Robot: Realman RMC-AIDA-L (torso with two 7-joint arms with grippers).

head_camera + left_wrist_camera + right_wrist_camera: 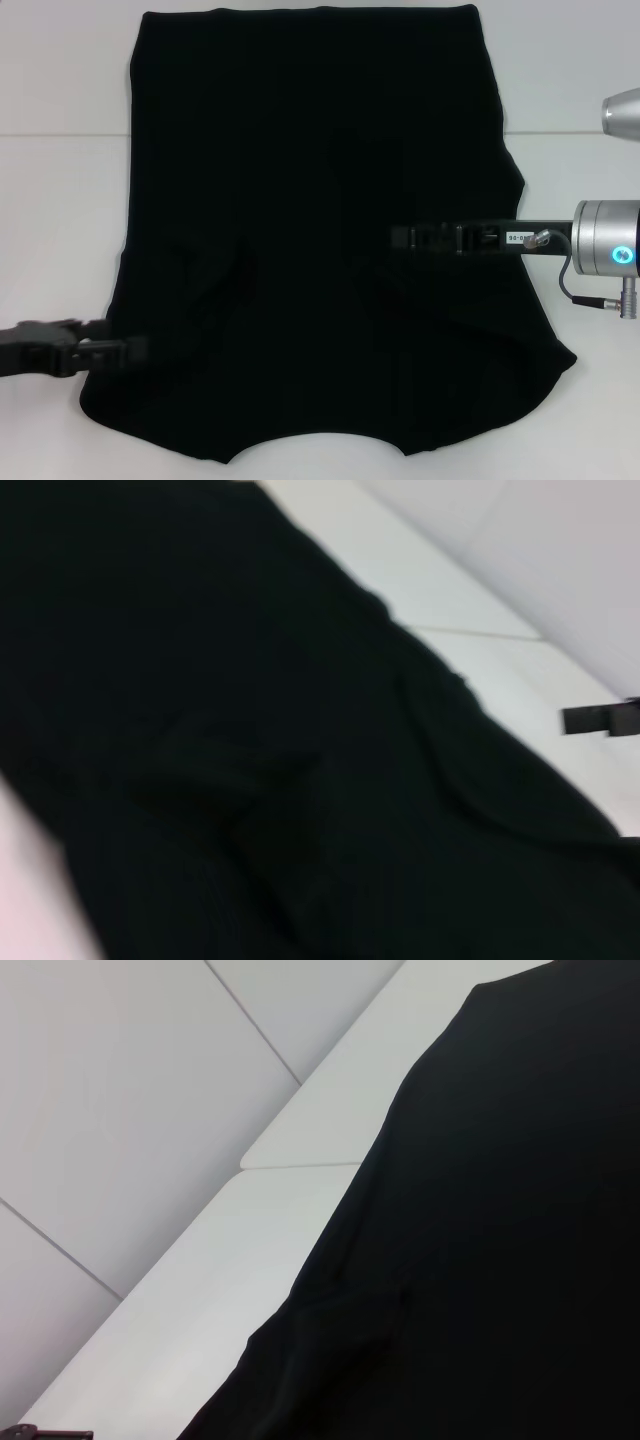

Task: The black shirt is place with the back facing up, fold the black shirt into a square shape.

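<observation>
Across the frame's centre the black shirt covers the white worktop. Right hand lies over its middle-right; left hand hovers over its lower-left edge. The left hand's fingers are open, the right hand's partly open.

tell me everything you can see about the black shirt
The black shirt is a large, plain, matte piece of soft fabric with no print, spread nearly flat on the white table. Its far edge is straight; the near edge shows a curved cutout in the middle. Both side portions appear folded inward, leaving soft creases near the lower half. The left gripper reaches its near left edge, and the right gripper extends over its middle from the right.
</observation>
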